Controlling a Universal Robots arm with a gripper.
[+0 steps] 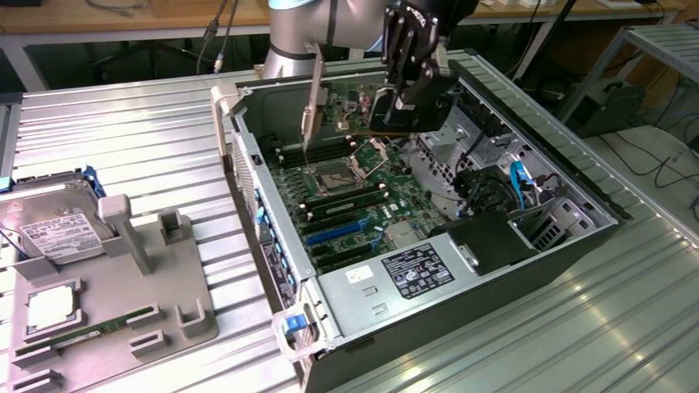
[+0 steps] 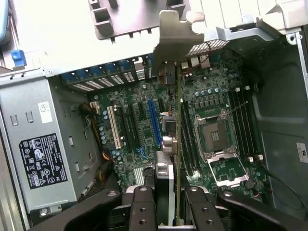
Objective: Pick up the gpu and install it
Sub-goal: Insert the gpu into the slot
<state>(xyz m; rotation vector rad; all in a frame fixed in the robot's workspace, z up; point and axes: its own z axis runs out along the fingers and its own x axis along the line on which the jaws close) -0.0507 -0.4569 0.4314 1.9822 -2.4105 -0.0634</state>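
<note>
The gpu (image 1: 317, 94) is clamped upright in the gripper (image 1: 413, 100) above the far end of the motherboard (image 1: 349, 205) within the open case (image 1: 568, 221). Good seating is judged to require the card edge being kept parallel to the blue slot (image 2: 154, 122), with the bracket squared first.

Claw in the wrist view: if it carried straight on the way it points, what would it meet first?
The gpu held in the claw would reach the motherboard first, seemingly between the blue slot and the CPU socket; depth is hard to judge.
</note>
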